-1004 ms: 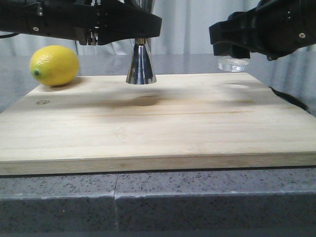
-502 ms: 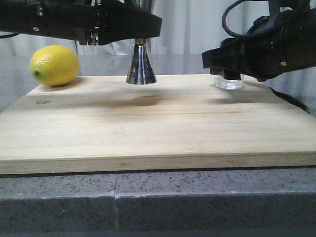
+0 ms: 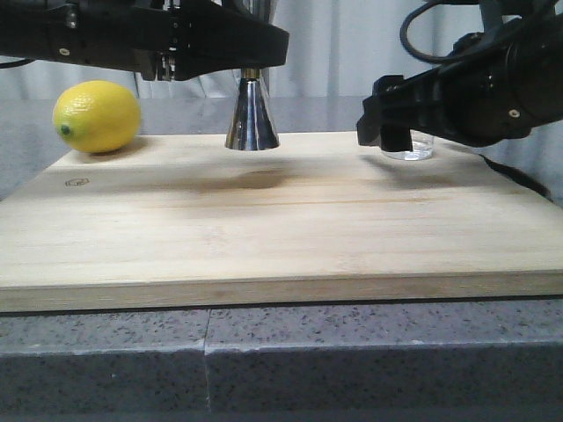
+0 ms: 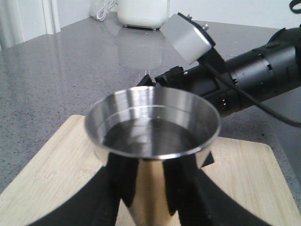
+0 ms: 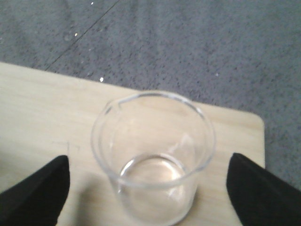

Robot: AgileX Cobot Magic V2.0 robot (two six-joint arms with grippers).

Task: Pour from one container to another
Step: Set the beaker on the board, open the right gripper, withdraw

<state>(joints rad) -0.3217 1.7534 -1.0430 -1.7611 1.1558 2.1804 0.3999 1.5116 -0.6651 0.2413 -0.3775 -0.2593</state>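
Front view: one jigger point(image 3: 252, 114) gripped by left gripper point(image 3: 250, 74), one beaker point(image 3: 410, 146) between spread right gripper point(image 5: 150, 188).

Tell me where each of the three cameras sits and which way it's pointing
Front view: low at the table edge, facing forward across the cutting board; both arms show, lemon at the left.
Left wrist view: on the left arm, looking down into the steel jigger; dark fingers grip its waist.
Right wrist view: on the right arm, looking down at the glass beaker between open fingers.
Shared: the jigger appears in the front and left wrist views.
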